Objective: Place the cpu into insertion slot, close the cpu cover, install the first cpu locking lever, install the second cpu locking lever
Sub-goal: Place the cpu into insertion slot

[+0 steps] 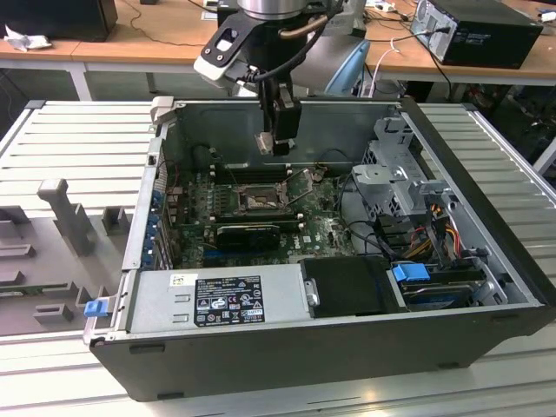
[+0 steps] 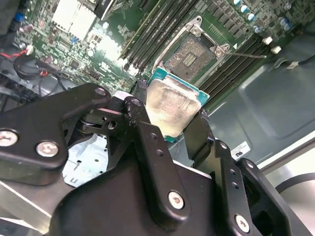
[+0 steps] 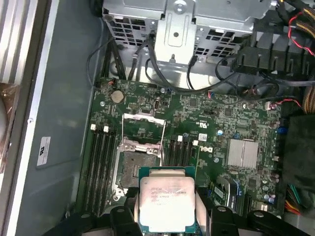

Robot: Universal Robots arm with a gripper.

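Second wrist view is showing you the gripper (image 2: 170, 110) clamping the cpu (image 2: 173, 104) by two opposite edges, its fingers (image 2: 139, 93) pressing in from either side. Exterior view is placing the chip at about twelve o'clock of the insertion slot (image 1: 258, 201), hanging well apart from it over the green motherboard (image 1: 326, 228). In the first wrist view the cpu cover (image 3: 142, 129) is standing open, so the socket's contact field is lying bare. You are, by my judgement, working the placing step: be holding the chip level, squaring its edges to the dark frame, and lowering straight without sliding across the contacts. Its underside is hidden and its corner mark is too small to tell. In the first wrist view the chip is covering part of the socket, so you are judging alignment partly blind.
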